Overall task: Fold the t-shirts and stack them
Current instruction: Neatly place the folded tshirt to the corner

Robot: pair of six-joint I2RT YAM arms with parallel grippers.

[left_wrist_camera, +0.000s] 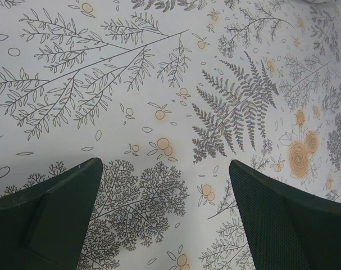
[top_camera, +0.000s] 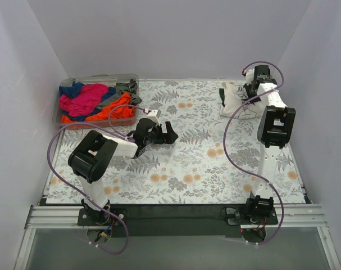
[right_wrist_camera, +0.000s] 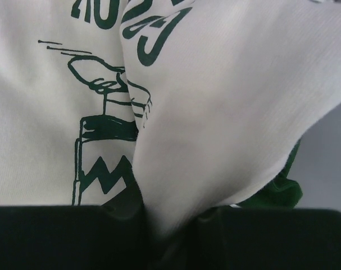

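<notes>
The cream t-shirt (top_camera: 235,99) with dark green print lies bunched at the far right of the table. My right gripper (top_camera: 250,90) is at it and shut on a fold of its cream cloth (right_wrist_camera: 215,129); the green print and a bit of green trim (right_wrist_camera: 280,191) show in the right wrist view. Magenta (top_camera: 87,97), orange (top_camera: 111,109), blue and grey t-shirts lie heaped in the clear bin (top_camera: 133,81) at the far left. My left gripper (top_camera: 169,133) is open and empty above the bare floral cloth, its dark fingers (left_wrist_camera: 52,214) wide apart.
The table is covered with a floral cloth (top_camera: 198,163). White walls close in at the left, back and right. The right arm's cable (top_camera: 229,146) loops over the right half of the table.
</notes>
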